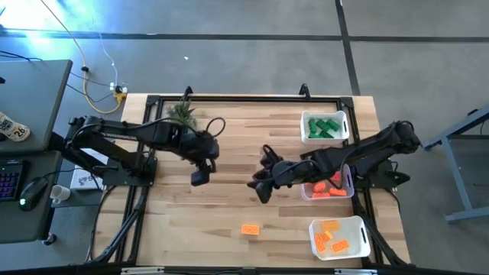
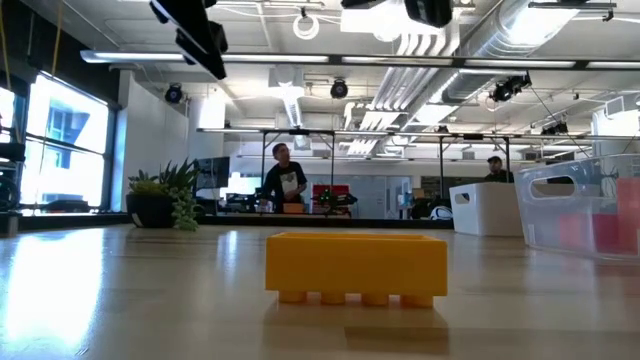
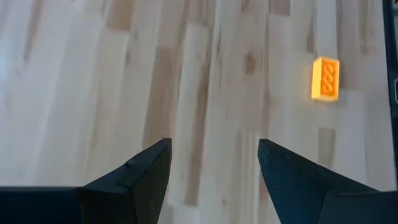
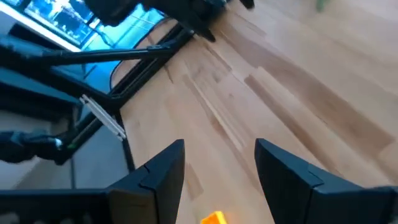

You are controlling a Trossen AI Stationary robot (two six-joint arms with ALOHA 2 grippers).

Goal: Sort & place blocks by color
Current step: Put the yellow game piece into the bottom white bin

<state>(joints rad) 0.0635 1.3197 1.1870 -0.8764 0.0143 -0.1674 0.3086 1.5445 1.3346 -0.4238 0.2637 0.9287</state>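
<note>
One yellow-orange block (image 1: 250,228) lay loose on the wooden worktop (image 1: 229,206), near its front edge at about six o'clock from the centre, well apart from both arms. The left tool (image 1: 199,177) hung above the bare wood at about nine o'clock from the centre, its fingers (image 3: 140,180) apart and holding nothing. The right tool (image 1: 260,186) hovered just right of the centre, fingers (image 4: 155,180) likewise apart and empty, with the loose block at about six o'clock from it. Along the worktop's right side stood two white bins and a clear one, the middle: green blocks (image 1: 324,124) at about one o'clock, red-orange blocks (image 1: 327,189) at three o'clock, yellow-orange blocks (image 1: 334,237) at five o'clock.
</note>
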